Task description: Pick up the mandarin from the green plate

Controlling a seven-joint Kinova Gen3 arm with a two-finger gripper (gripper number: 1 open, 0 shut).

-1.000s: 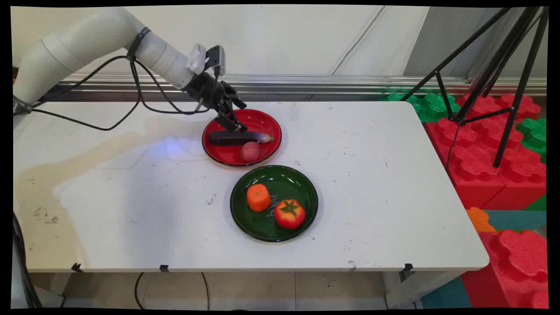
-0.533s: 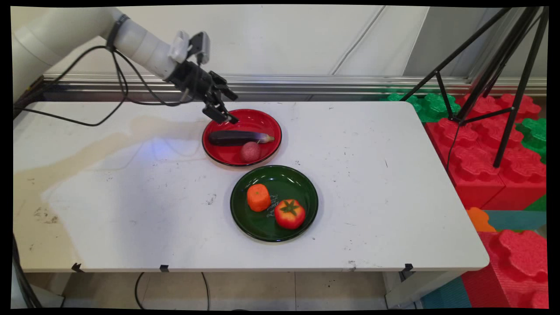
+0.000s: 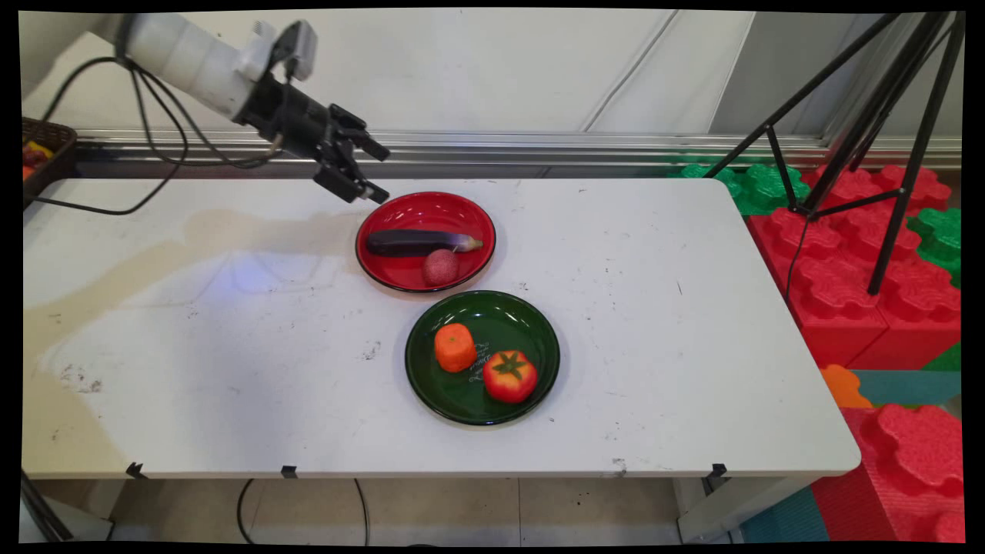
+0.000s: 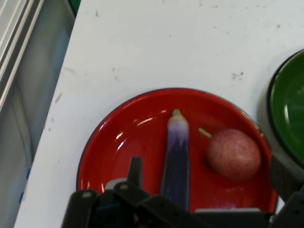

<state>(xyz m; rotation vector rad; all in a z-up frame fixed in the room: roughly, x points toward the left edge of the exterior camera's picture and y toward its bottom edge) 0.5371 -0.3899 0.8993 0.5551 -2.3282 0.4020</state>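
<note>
While raised, tool (image 3: 371,171) hangs empty, up-left of eggplant (image 3: 419,242).

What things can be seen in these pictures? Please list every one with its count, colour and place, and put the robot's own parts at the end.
table: one, white, under both plates.
red plate: one, at the table's far middle.
eggplant: one, dark purple, lying on the red plate.
round fruit: one, pinkish red, on the red plate, on the eggplant's near side.
green plate: one, dark green, nearer the camera than the red plate.
orange piece: one, on the green plate's left part.
tomato: one, red, on the green plate, right of the orange piece.
tripod: one, black, right of the table.
foam blocks: several, red and green, at right.
gripper: one, black, open, empty, above the table's far edge, left of the red plate.
</note>
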